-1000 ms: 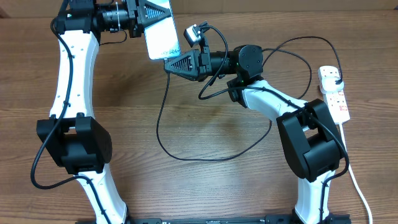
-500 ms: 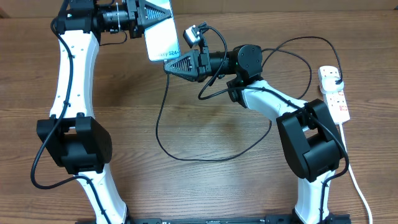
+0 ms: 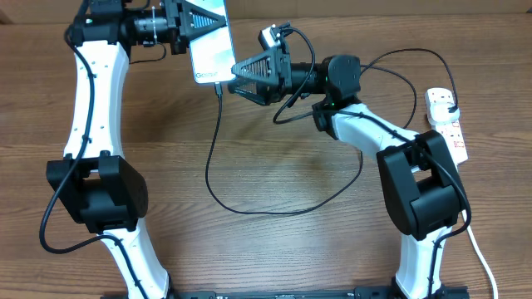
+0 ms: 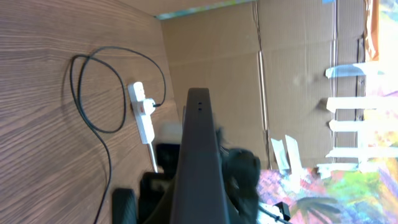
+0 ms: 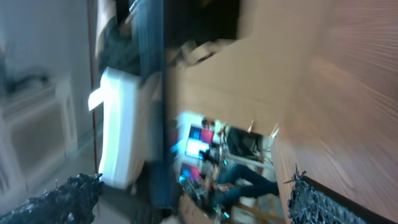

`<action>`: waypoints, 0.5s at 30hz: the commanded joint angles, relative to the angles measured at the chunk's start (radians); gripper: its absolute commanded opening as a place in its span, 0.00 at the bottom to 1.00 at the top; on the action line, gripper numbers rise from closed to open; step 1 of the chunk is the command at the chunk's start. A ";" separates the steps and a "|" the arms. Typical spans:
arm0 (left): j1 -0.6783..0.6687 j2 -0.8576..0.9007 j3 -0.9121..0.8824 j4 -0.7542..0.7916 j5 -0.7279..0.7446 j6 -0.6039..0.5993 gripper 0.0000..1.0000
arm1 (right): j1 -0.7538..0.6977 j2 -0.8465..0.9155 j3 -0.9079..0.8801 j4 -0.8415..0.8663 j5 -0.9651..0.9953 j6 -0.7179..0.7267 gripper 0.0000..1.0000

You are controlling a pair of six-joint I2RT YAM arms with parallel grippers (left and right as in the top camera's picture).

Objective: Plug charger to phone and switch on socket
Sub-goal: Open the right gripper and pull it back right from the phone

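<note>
My left gripper (image 3: 199,23) is shut on the phone (image 3: 211,51) and holds it above the table at the back, light screen up. In the left wrist view the phone (image 4: 199,155) shows edge-on as a dark slab. The charger's thin black cable (image 3: 218,149) hangs from the phone's lower edge, loops over the table and runs to its white plug (image 3: 450,101) in the socket (image 3: 449,129). My right gripper (image 3: 237,73) stands open just right of the phone's lower edge. In the blurred right wrist view its fingertips (image 5: 314,202) are wide apart with nothing between them.
The white socket (image 4: 142,112) lies at the table's far right with its white cord (image 3: 474,241) trailing toward the front. A cardboard wall (image 4: 217,56) closes the back of the table. The cable loop (image 3: 249,212) lies mid-table between both arm bases.
My right gripper has opened and drawn back to the right, letting go of the cable end, which stays at the phone's lower edge. The phone shifted slightly left.
</note>
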 commanded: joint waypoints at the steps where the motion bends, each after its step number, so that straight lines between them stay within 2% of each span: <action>1: 0.021 -0.019 0.011 -0.010 0.040 0.006 0.04 | -0.066 -0.003 0.004 -0.154 -0.003 -0.054 1.00; 8: 0.035 -0.019 0.011 -0.012 0.035 0.017 0.04 | -0.139 -0.003 0.004 -0.623 0.000 -0.356 1.00; 12: 0.044 -0.019 0.011 -0.021 -0.006 0.017 0.04 | -0.184 -0.003 0.004 -0.984 0.064 -0.580 1.00; 15: 0.045 -0.019 0.011 -0.032 -0.035 0.022 0.04 | -0.209 -0.014 0.004 -1.300 0.193 -0.774 1.00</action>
